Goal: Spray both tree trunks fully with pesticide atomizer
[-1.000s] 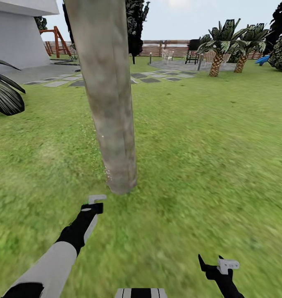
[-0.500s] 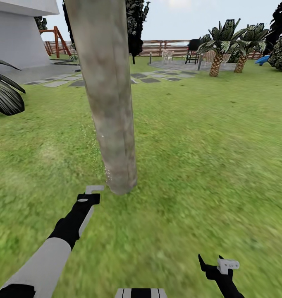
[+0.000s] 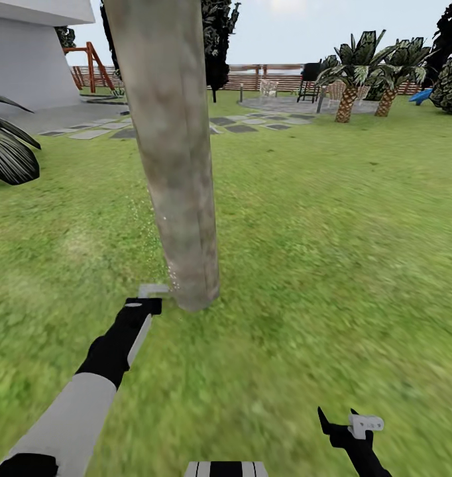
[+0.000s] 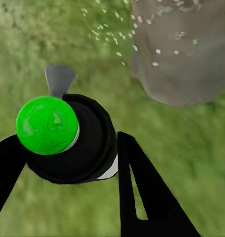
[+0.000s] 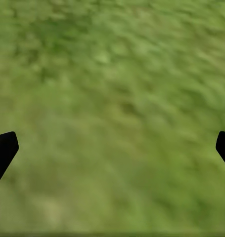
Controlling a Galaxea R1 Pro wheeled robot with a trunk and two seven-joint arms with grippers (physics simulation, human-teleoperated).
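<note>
A thick pale mottled tree trunk [image 3: 179, 165] rises from the grass floor [image 3: 332, 265] just ahead of me. My left gripper [image 3: 144, 305] reaches to the left side of its base, shut on the pesticide atomizer [image 4: 67, 143], a black body with a bright green cap and a grey nozzle [image 4: 59, 79]. In the left wrist view, white droplets [image 4: 117, 34] hang between the nozzle and the tree trunk [image 4: 181, 54], and specks dot the bark low down [image 3: 171, 271]. My right gripper [image 3: 350, 424] hovers over grass at the lower right, open and holding nothing [image 5: 112, 148].
A white house [image 3: 27, 59] and grey stone slabs [image 3: 239, 122] lie behind the trunk. A dark leafy plant [image 3: 7, 152] sits at the left edge. Palms [image 3: 348, 79], a wooden fence [image 3: 266, 76] and garden chairs stand far back. Open lawn spreads to the right.
My left arm has pushed forward, carrying the atomizer closer to the base of the trunk. The right arm and the view have stayed put.
</note>
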